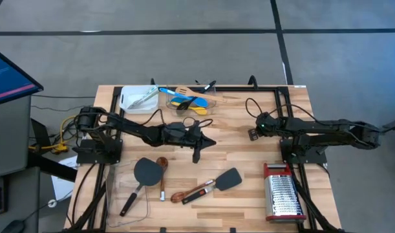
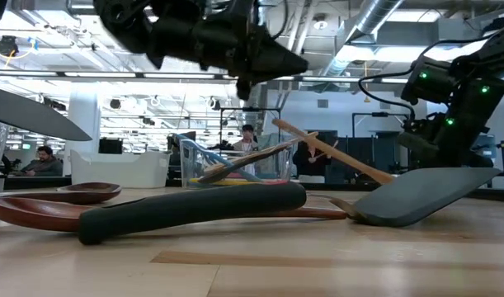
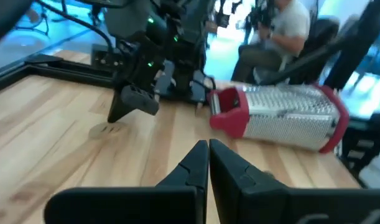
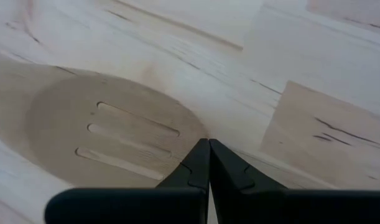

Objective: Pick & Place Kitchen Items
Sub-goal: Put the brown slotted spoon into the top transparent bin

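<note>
**Both claws shut and empty over the table**

Our left claw (image 1: 197, 155) hangs pinched shut, holding nothing, mid-table; our right claw (image 1: 253, 134) likewise, toward the right edge. The dark grey spatula (image 1: 218, 182) lies near the front edge, long axis diagonal, blade toward the right. Descending without opening could shove it aside.

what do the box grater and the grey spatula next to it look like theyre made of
Box grater: looks like bright steel, judging by the shiny perforated faces, with glossy red trim at the ends, likely plastic. Grey spatula: matte dark grey blade, probably silicone or nylon; the low view shows it thin and unreflective. The look alone cannot settle which.
</note>
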### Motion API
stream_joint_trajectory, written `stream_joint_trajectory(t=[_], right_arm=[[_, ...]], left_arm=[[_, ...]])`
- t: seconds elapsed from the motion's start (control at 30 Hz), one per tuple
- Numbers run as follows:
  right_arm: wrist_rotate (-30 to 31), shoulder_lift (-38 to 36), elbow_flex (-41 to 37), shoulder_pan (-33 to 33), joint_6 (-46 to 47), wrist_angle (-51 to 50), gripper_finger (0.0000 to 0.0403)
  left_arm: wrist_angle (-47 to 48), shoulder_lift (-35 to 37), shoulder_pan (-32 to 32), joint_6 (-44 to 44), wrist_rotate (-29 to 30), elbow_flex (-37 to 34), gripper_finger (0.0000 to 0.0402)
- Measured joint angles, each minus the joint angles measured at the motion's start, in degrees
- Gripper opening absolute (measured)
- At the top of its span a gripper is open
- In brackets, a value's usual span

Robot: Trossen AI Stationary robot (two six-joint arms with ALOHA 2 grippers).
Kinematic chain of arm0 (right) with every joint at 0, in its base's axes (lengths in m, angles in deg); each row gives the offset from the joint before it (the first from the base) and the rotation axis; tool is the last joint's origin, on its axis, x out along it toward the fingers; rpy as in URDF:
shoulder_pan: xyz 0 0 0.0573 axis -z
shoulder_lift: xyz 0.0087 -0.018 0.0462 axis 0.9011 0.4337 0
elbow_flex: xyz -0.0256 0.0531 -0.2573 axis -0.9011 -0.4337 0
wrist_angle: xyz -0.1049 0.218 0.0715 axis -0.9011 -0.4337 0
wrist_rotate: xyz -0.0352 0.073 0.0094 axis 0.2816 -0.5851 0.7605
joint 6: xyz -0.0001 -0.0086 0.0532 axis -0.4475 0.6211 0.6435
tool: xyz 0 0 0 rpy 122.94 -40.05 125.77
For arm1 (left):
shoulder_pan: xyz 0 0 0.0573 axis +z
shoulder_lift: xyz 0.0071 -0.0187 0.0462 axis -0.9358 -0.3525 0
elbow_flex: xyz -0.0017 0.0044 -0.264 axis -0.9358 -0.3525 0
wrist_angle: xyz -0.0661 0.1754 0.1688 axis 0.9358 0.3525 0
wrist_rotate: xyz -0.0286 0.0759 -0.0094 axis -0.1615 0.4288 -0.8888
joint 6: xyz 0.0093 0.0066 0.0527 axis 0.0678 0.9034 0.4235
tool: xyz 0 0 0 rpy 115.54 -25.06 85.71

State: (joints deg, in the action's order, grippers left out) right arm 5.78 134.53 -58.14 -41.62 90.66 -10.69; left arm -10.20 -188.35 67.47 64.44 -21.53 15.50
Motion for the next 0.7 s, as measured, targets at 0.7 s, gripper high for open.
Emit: stream_joint_trajectory(t=[0.7], right_arm=[[-1.5,0.0,0.0,0.0,-0.2,0.5,0.0000]], left_arm=[[54.1,-0.2,9.8,17.7,4.5,29.0,0.0002]])
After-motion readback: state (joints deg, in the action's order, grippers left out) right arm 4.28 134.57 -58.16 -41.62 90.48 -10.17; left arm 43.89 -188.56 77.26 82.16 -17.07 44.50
